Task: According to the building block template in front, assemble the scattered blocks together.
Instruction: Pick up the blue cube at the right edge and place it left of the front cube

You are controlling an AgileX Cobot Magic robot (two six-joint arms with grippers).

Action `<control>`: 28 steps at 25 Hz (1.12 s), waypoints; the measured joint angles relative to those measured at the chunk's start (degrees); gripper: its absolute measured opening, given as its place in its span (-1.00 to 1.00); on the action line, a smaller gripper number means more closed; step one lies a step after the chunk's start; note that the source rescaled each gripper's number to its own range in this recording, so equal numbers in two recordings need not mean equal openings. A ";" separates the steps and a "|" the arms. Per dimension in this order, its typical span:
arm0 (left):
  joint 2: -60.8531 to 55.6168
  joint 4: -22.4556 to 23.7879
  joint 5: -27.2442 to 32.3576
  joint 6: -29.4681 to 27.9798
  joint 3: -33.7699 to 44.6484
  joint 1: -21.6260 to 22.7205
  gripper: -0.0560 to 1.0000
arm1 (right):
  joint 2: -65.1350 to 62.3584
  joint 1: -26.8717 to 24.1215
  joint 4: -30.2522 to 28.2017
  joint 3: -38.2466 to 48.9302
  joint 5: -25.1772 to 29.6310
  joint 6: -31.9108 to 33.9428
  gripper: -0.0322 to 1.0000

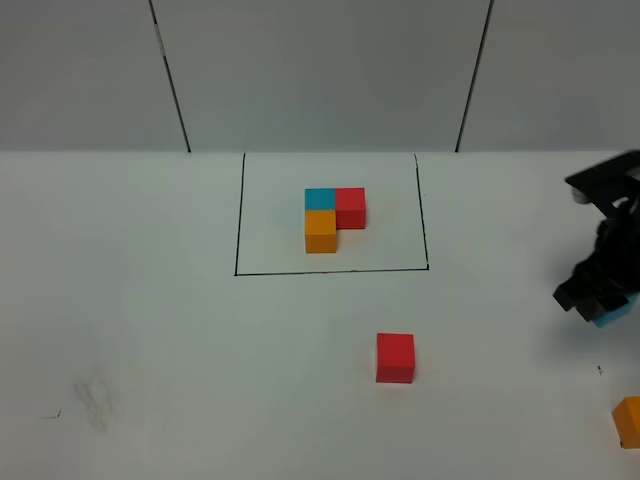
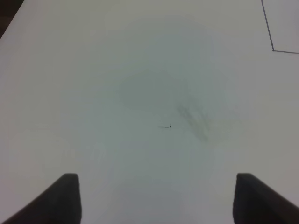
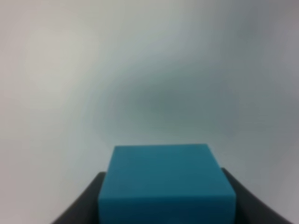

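The building block template (image 1: 333, 219) is an L of joined blue, red and orange cubes inside a black drawn rectangle at the back middle. The loose red block (image 1: 395, 357) lies in front of the rectangle. The loose orange block (image 1: 629, 421) sits at the right edge, partly cut off. My right gripper (image 1: 600, 305) is at the far right, shut on the sky-blue block (image 3: 166, 184), which also shows as a blue corner under it in the exterior high view (image 1: 610, 317). My left gripper (image 2: 156, 198) is open and empty over bare table; it is out of the exterior high view.
The white table (image 1: 150, 330) has a faint smudge (image 1: 92, 400) at the front left, also in the left wrist view (image 2: 194, 119). A corner of the black rectangle (image 2: 273, 49) shows in the left wrist view. A white wall with dark seams stands behind.
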 joint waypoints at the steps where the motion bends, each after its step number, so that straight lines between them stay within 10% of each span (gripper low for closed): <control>1: 0.00 0.00 0.00 0.00 0.00 0.00 0.06 | -0.64 2.82 -0.47 -2.11 1.71 -2.48 -0.51; 13: 0.00 0.00 0.00 -0.06 0.00 0.00 0.06 | 3.42 30.38 -1.65 -18.05 0.81 -24.21 -0.51; 28: 0.00 0.00 0.00 -0.06 0.00 0.00 0.06 | 22.41 33.27 4.53 -31.54 7.24 -35.67 -0.52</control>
